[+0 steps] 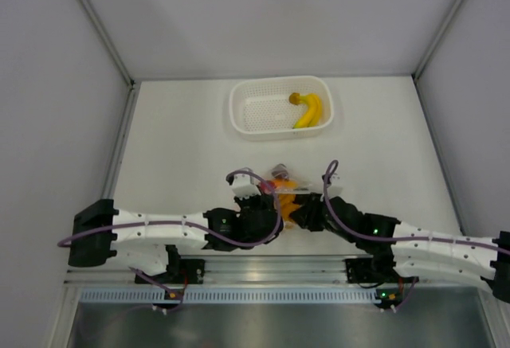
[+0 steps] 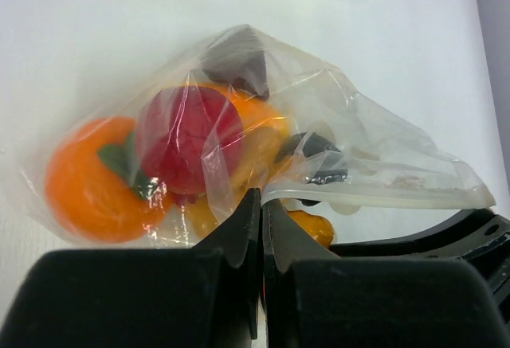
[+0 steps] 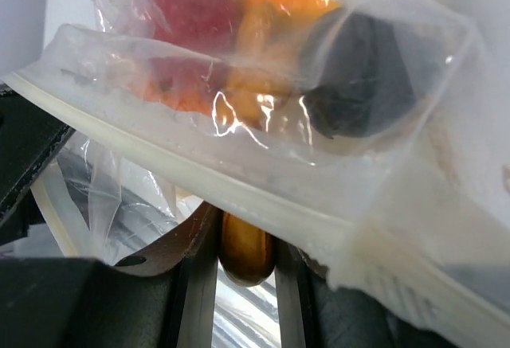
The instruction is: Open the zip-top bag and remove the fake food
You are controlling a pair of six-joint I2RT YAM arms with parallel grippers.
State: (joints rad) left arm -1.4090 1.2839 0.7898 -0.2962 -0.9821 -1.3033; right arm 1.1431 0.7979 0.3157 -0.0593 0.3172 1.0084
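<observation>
Well, the bag point(image 1: 283, 189) lies on the table point(image 1: 183, 141) close to the arm bases, between the two grippers and well apart from the basket point(image 1: 239, 117) at the far side. A banana point(image 1: 309, 111) already lies in that basket.

The left gripper point(image 2: 261, 213) is pinched tight on a fold of the bag's film, with nothing else between its fingers. Through the plastic its camera shows an orange point(image 2: 88, 181), a red fruit point(image 2: 187, 137) and a dark piece point(image 2: 239, 61), all inside the bag.

The right gripper point(image 3: 247, 260) has its jaws drawn narrow around a small orange bit point(image 3: 247, 248), which touches both fingers. The zip strip point(image 3: 199, 177) runs across just above it. I cannot tell whether any film lies between the fingers and the bit.

The mouth looks parted, so I judge the opening done and the emptying under way, one piece at a time. Most of the food is left to take out.

The next move calls for the right arm to draw the bit out through the mouth while the left pins the bag in place. A slow pull would show early if the film comes along. If it does, the bag may lift or spill the other pieces
</observation>
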